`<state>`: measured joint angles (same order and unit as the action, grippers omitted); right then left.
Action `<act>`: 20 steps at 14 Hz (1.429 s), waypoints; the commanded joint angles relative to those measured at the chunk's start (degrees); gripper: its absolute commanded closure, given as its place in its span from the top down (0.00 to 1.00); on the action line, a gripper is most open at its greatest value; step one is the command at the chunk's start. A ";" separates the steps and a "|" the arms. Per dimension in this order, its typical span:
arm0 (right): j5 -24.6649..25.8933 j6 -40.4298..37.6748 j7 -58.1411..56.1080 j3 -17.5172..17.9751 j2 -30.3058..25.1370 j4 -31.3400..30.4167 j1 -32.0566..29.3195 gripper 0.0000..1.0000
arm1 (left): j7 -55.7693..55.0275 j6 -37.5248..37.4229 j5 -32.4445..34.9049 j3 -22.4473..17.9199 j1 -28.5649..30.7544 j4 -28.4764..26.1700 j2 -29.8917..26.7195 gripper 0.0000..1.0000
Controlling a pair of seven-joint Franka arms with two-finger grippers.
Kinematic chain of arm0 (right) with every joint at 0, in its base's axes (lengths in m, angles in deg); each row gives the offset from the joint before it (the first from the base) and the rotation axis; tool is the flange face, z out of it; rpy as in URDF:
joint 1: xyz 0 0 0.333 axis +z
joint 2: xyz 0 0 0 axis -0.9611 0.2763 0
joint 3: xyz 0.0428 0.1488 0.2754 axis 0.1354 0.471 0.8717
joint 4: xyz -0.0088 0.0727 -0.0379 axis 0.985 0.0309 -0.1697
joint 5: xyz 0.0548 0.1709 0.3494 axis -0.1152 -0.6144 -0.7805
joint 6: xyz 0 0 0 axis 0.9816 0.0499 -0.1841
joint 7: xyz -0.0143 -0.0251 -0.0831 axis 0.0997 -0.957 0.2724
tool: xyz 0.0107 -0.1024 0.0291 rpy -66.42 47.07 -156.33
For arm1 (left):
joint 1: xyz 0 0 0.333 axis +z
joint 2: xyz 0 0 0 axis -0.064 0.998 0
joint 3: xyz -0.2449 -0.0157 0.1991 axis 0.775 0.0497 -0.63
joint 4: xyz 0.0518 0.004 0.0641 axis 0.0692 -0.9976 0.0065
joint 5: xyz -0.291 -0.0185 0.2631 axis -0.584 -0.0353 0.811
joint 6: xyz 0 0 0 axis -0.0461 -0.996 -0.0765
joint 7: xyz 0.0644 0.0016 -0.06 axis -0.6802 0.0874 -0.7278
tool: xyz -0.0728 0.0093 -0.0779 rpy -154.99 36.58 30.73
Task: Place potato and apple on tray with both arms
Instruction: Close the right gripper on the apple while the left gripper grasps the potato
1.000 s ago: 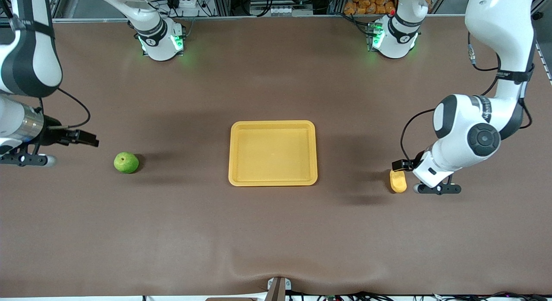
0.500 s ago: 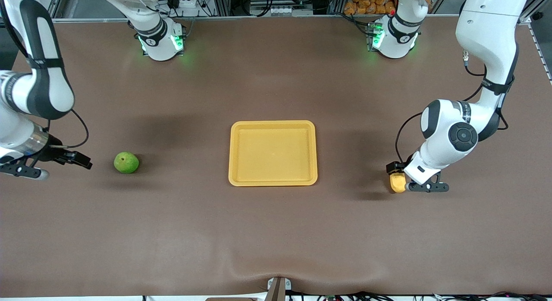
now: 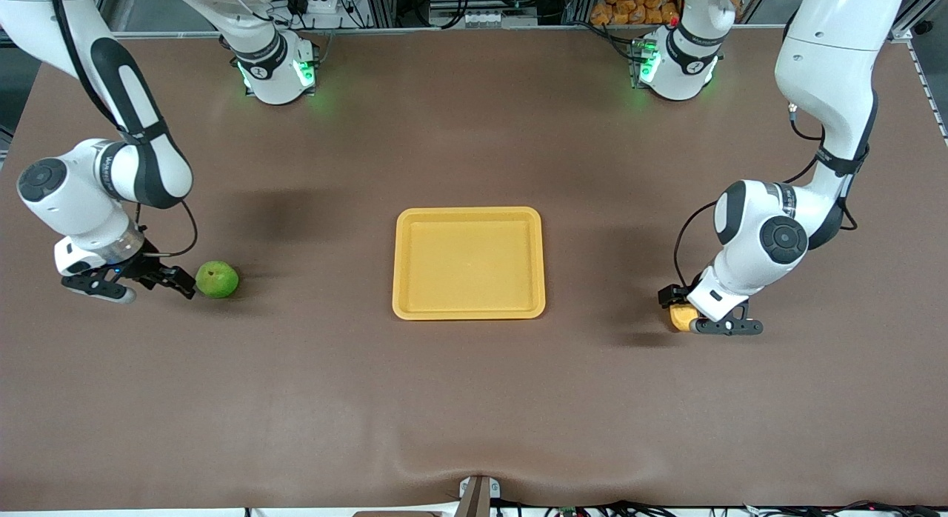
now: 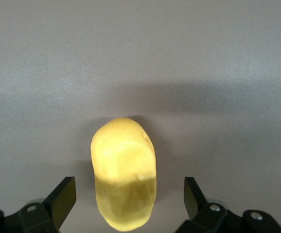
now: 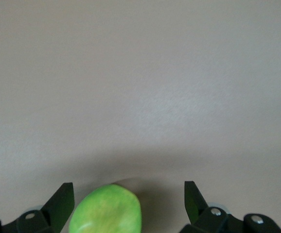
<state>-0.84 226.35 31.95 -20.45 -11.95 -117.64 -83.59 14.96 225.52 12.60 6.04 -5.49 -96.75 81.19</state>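
Mid-right in the front view, the left claw hangs low over the small oblong yellow-orange potato, fingers spread either side without touching it. At mid-left the right claw, also spread, sits beside the round bright green apple, which seems off-centre between its fingers (only partly in view). Closing now could roll it along the brown desk. The flat rectangular yellow plastic tray waits, centre frame.

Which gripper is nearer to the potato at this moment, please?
Left. The left gripper is open around the potato. The right gripper is open at the apple, toward the right arm's end of the table.
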 commanded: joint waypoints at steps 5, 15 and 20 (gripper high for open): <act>-0.34 2.62 3.35 0.18 -0.35 -3.24 2.68 1.00 | -0.74 0.66 2.22 -0.64 0.77 0.62 0.96 0.83; -0.34 7.90 3.35 0.18 4.04 -5.43 3.56 1.00 | -0.48 0.57 2.31 -0.56 0.77 0.62 1.58 0.42; -0.51 7.37 7.56 0.36 3.87 -5.52 3.73 0.00 | 0.13 0.22 2.40 -0.56 0.33 0.71 0.79 0.00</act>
<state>-0.87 233.42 36.62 -20.27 -7.43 -122.65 -80.29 15.14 225.53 13.71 5.38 -5.03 -96.49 82.05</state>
